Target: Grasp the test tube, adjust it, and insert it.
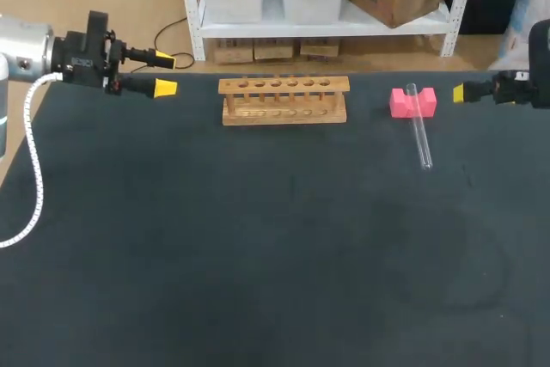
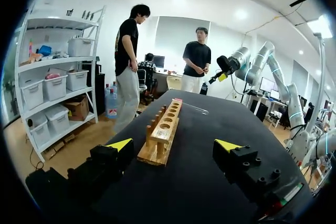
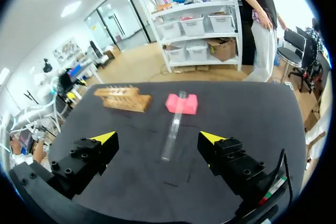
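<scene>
Step in hand, likely: first grasp, not yet begun. Rack upper middle. Tube right of it, top end propped on pink block, rest slanting down to table. Advice: straddle tube's free length crosswise, below block, close softly; glass may roll. Left gripper, upper left: wide open, empty. Right gripper: wide open, empty, tube lying ahead of fingers, untouched.

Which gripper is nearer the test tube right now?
Right. The right gripper, jaws open, sits just beside the test tube and pink block; the left gripper is far off, beyond the wooden rack.
</scene>
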Motion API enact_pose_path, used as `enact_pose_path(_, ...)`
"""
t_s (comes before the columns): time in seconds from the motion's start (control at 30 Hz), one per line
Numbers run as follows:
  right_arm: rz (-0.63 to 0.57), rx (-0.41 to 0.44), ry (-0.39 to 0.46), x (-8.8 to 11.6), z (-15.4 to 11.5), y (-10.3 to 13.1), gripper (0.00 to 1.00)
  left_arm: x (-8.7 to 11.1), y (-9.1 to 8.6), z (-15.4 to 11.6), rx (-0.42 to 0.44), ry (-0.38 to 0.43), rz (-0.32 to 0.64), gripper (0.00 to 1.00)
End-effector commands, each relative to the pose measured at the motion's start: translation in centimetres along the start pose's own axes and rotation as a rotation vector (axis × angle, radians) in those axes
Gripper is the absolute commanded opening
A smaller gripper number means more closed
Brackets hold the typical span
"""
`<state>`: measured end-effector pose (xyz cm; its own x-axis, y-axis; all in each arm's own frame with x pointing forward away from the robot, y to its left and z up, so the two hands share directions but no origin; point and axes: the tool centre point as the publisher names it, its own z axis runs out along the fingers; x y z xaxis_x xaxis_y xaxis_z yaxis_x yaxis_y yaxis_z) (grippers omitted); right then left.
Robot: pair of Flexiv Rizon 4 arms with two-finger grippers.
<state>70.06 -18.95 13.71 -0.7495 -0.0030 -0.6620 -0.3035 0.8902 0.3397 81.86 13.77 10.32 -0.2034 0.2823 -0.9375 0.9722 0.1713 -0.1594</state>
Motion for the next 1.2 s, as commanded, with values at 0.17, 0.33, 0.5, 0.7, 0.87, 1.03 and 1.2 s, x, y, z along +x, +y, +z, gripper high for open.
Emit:
enact_pose_path(0.17,0.012,0.115,0.03,-0.9,2.2,-0.2,1.0,0.1,0.1,0.0,0.0,-0.002,0.001,1.0)
enact_pose_path(0.33,-0.008,0.174,0.029,-1.4,3.0,0.2,1.0,0.1,0.1,0.0,0.0,-0.002,0.001,1.0)
enact_pose_path(0.5,0.0,0.266,0.016,-1.6,3.8,0.2,1.0,0.1,0.1,0.0,0.0,-0.002,0.001,1.0)
enact_pose_path(0.7,-0.016,0.365,0.022,-1.6,5.5,0.1,1.0,0.1,0.1,0.0,0.0,-0.002,0.001,1.0)
enact_pose_path(0.87,-0.041,0.416,0.026,-1.4,7.2,0.0,1.0,0.1,0.1,0.0,0.0,-0.002,0.001,1.0)
enact_pose_path(1.03,-0.052,0.446,0.036,-0.6,8.8,-0.7,1.0,0.1,0.1,0.0,0.0,-0.002,0.001,1.0)
enact_pose_path(1.2,-0.06,0.469,0.048,0.1,10.3,-1.2,1.0,0.1,0.1,0.0,0.0,-0.002,0.001,1.0)
